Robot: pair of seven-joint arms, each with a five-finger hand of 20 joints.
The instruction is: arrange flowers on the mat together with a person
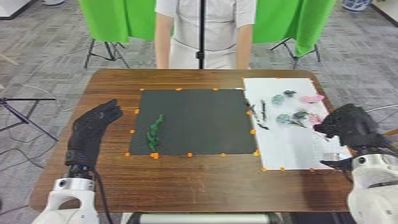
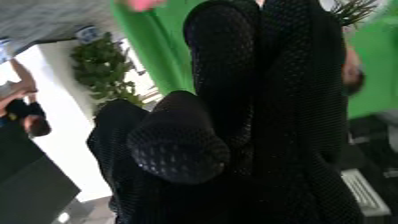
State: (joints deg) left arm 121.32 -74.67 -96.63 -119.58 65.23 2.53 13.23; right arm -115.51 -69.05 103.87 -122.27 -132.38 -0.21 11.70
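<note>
Judging from the look, very light to handle in all cases. With the green branch (image 1: 155, 132), expect a springy body, easy to bend; better to take at the lower end. With the dark twigs (image 1: 262, 112), expect rather more stiffness, but maybe some slipping against the glove; pinch near the middle. With the pale blooms (image 1: 283, 118), expect softness and easy crushing; take by the stem, just below the head. With the pink flower (image 1: 314, 119), be the most gentle: close on the stem only, with little force, and spare the petals.

Now to the right hand (image 1: 349, 122), placed over the right edge of the white sheet (image 1: 306, 145): long, nearly straight fingers (image 2: 289, 75) pressed together, with the thumb (image 2: 178, 145) in front of them. Cannot tell of any stem between. From this hand, look well to the left for the green branch, along the left part of the dark mat (image 1: 200, 112), nearer to the relaxed left hand (image 1: 96, 120). Find the dark twigs on the left part of the sheet, the pale blooms closer, and the pink flower just beside the hand, to its left. Cannot tell about touching.
</note>
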